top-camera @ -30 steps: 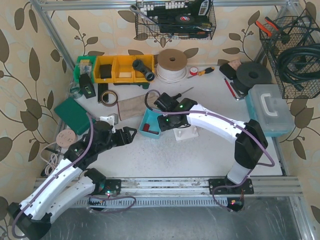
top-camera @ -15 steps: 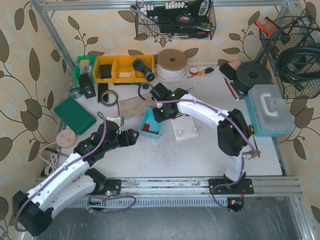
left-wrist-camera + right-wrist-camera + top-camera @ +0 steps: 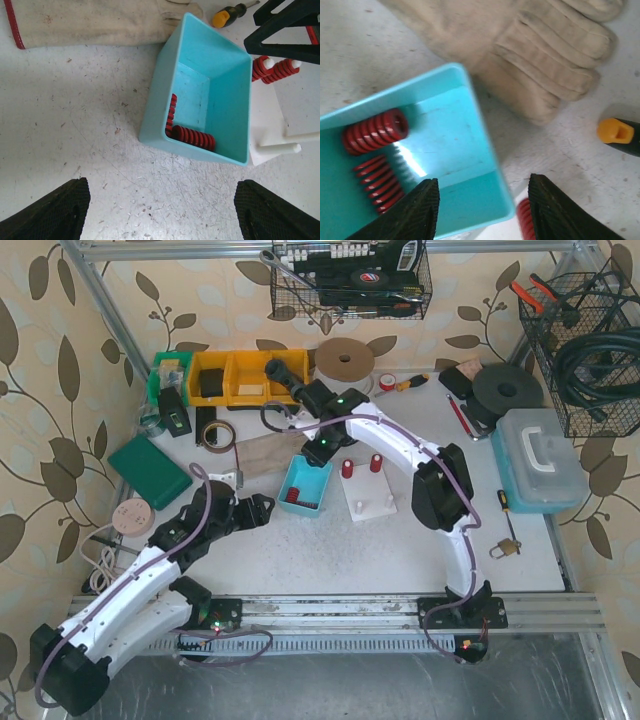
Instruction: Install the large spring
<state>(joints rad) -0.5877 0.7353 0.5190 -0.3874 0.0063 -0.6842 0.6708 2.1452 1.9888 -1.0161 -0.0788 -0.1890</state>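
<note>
**Status:** installation is incomplete. The right gripper (image 3: 482, 200) hovers over one corner of the teal bin (image 3: 447, 142), its fingers apart with nothing between them. The large spring (image 3: 375, 131) lies loose on the bin floor, ahead and to the left of that gripper, and has not yet been picked up. The left gripper (image 3: 160, 205) is also spread and empty, with the bin just ahead of it.

**Count:**
- Two red springs are in the bin: the large spring and a slimmer spring (image 3: 377, 182) beside it.
- Two seated springs (image 3: 260, 67) stand on pegs of the white fixture (image 3: 267, 110), ahead and to the right of the left gripper.
- Two bare pegs (image 3: 280, 147) remain on the fixture.

**Outstanding, as judged:** grasp the large spring, carry it across, and seat it on a free peg.
</note>
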